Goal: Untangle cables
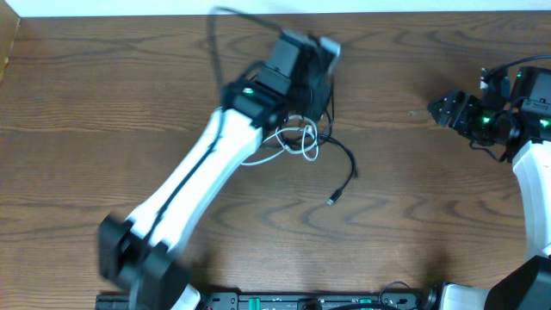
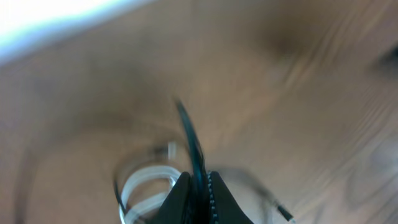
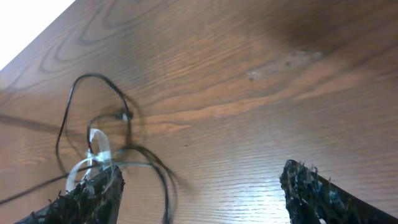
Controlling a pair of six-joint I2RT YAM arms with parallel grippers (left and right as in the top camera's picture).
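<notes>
On my overhead feed the desk (image 1: 413, 198) is brown wood with its grain running side to side. Near its middle lies the white cord (image 1: 306, 148) in a few small loops. The black cord (image 1: 349, 159) crosses those loops, curves toward the near edge, and ends in a small plug (image 1: 332, 200) flat on the wood.

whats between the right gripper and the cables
Only bare wooden table. In the overhead view nothing lies between the right gripper and the cables, and the right wrist view shows the same bare wood.
</notes>
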